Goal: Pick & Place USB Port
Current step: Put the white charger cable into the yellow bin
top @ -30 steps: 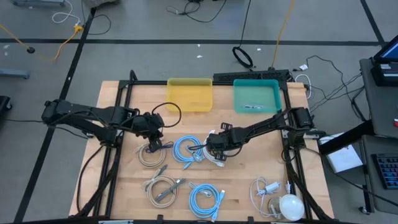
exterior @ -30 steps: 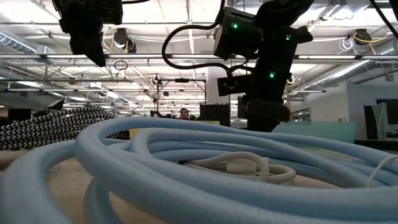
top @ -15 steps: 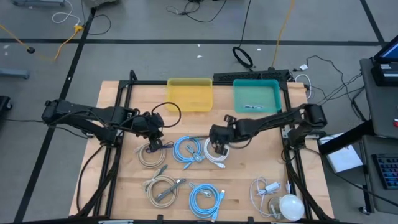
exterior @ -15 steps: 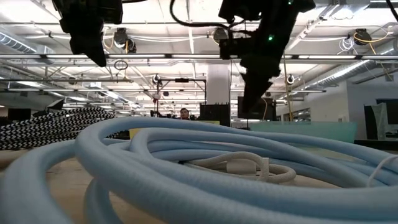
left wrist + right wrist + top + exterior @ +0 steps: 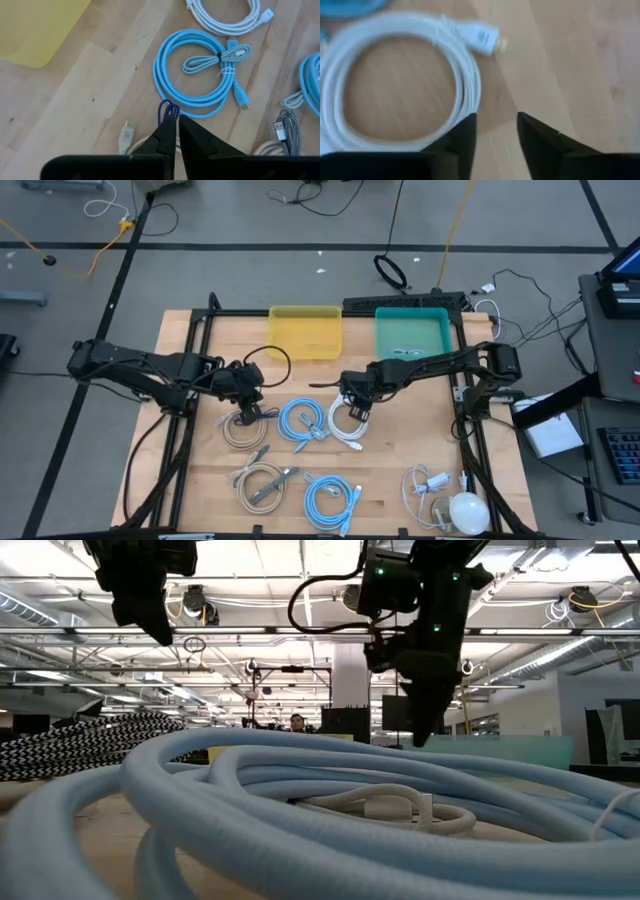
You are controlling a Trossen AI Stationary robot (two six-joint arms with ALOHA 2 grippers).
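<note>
White coiled USB cable (image 5: 347, 423) lies flat on the wooden bench (image 5: 190, 480), mid-bench, just right of a light-blue coil (image 5: 300, 420); its plug end (image 5: 482, 35) sticks out from the loop, clear in right wrist view. Right gripper (image 5: 357, 404) hangs over the coil's upper edge, fingers (image 5: 462, 137) apart w/ a modest gap, nothing between them. Cable not grasped, not lifted.

Left gripper (image 5: 243, 406) sits over a beige coil (image 5: 240, 430) on the bench's left half; fingers (image 5: 167, 136) nearly together, holding nothing, a small dark-blue braided loop (image 5: 168, 108) on the bench below.

Bins at far edge: yellow bin (image 5: 305, 332) appears empty; teal bin (image 5: 411, 335) already holds something small and pale, can't tell what.

Step, by my read: approach/pre-grasp on the white cable w/ right arm; pick not yet made, place untouched.

Next move calls for: descend so the fingers straddle the bundled strands or the plug, not the bare wood inside the loop; close; lift clear of the neighbouring blue coil; carry to a bin. Teal is probable but unconfirmed.

Risk: coil may unwind or drag.
</note>
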